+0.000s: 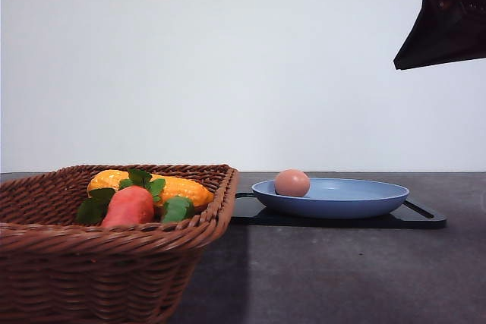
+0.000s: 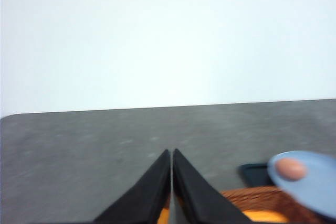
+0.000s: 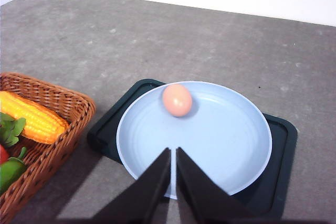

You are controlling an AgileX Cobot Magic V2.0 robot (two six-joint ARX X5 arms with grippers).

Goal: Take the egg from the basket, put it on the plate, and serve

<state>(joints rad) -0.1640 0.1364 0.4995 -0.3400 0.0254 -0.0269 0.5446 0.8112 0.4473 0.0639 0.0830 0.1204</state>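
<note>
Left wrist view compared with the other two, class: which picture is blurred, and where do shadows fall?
Left wrist view: soft, smeared; the egg and plate lack crisp edges. Right wrist view: sharp, faint shadow beside the egg. Front view: clear; basket casts a dark shadow on the table.

Egg (image 1: pixel 292 183) on the plate (image 1: pixel 357 201), toward its left rim; plate on the tray (image 1: pixel 421 216). Basket (image 1: pixel 91 263) left of the tray, nearer the camera, holding corn (image 1: pixel 182 187) and carrot (image 1: pixel 129 206).
</note>
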